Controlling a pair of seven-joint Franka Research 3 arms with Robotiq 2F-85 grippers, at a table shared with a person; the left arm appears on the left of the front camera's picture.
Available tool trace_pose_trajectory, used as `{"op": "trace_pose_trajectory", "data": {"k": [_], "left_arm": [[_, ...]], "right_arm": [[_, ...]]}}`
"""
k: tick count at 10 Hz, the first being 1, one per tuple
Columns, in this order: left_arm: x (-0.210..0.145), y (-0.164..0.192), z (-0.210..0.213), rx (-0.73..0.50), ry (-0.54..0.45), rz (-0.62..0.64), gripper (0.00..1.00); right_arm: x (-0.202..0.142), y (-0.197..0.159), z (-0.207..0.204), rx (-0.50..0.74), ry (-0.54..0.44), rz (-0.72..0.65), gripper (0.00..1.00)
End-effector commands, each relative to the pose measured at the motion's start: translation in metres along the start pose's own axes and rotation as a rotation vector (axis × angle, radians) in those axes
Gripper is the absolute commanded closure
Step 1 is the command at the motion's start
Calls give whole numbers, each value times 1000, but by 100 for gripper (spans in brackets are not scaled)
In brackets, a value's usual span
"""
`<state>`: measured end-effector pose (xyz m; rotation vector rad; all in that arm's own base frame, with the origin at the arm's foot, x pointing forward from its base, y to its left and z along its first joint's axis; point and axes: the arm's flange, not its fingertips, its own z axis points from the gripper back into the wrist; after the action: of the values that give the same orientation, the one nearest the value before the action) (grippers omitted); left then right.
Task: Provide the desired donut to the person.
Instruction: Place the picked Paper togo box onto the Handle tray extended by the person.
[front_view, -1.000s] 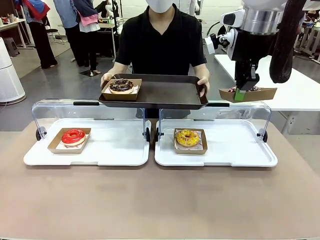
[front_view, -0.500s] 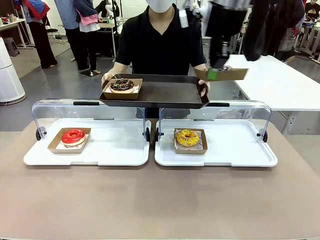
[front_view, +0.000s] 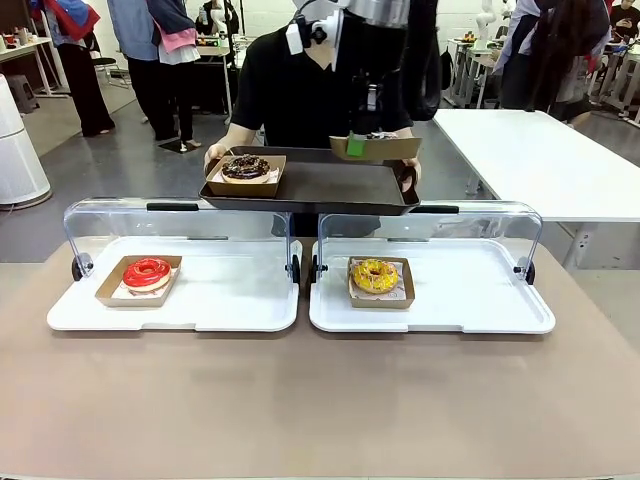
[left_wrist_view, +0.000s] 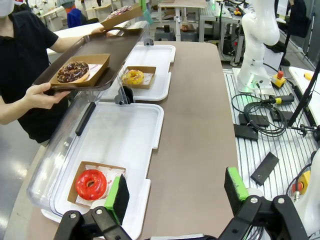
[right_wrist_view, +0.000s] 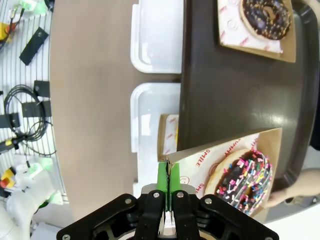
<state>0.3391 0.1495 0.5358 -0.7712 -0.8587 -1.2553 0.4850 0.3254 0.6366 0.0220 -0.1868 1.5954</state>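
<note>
Right gripper (right_wrist_view: 169, 186), jaws clenched on the edge of a cardboard boat holding the sprinkled chocolate donut (right_wrist_view: 244, 180), held above the right part of the person's (front_view: 320, 85) dark tray (front_view: 320, 190). Left gripper (left_wrist_view: 175, 192), jaws released, hangs above the surface (left_wrist_view: 200, 125).

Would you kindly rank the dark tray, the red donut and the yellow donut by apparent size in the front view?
1. Dark tray, clearly largest.
2. Red donut and yellow donut look about alike; no ranking between them.
</note>
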Motion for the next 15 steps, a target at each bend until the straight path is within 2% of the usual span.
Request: {"op": "trace_pose_trajectory", "data": {"k": [1,3,6,10,11,12,13,14,15], "left_arm": [[2,-1,1,0,-6,8,0],[2,-1,1,0,-6,8,0],[2,-1,1,0,-6,8,0],[2,-1,1,0,-6,8,0],[2,-1,1,0,-6,8,0],[2,-1,1,0,-6,8,0],[2,-1,1,0,-6,8,0],[2,-1,1,0,-6,8,0],[2,-1,1,0,-6,8,0]], "right_arm": [[24,-29,-3,-12,3,-21,98],[30,-50,-31,-13,16,-36,98],[16,-84,-66,1,-2,-102,98],[7,-101,-90,35,-69,-84,98],[5,-100,-91,40,-68,-81,76],[4,-100,-91,48,-74,-79,41],[3,-102,-91,50,-75,-81,18],[2,-102,-91,51,-75,-80,0],[2,-102,-92,54,-76,-79,0]]}}
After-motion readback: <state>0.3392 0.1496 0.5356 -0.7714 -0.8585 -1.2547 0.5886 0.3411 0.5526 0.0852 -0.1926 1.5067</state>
